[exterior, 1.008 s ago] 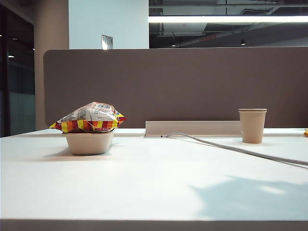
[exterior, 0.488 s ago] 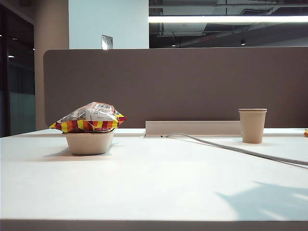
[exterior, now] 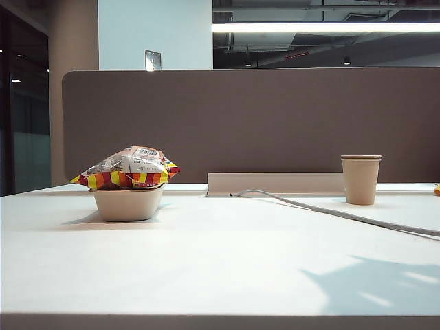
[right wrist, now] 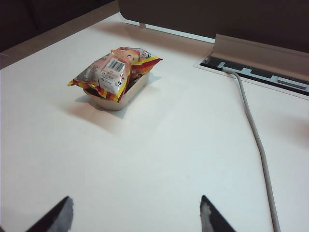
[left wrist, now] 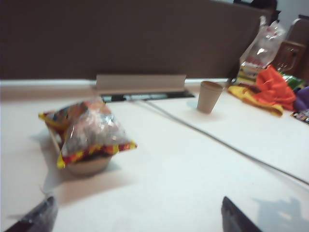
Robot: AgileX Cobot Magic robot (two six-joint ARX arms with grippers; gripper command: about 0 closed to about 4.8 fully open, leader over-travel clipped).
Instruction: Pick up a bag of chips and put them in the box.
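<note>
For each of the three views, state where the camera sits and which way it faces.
Exterior: low at the table edge, facing the partition; bag on box, cup; no robot part visible.
Left wrist: above the table, facing bag, cup; open left gripper fingertips show.
Right wrist: higher, looking down at bag, cable; open right gripper fingertips show.
All share the bag on the box.

Open tabletop [exterior: 220, 268] in front, bag of chips [exterior: 127, 168] overhanging box [exterior: 128, 204], cable [exterior: 330, 212] crossing right
</note>
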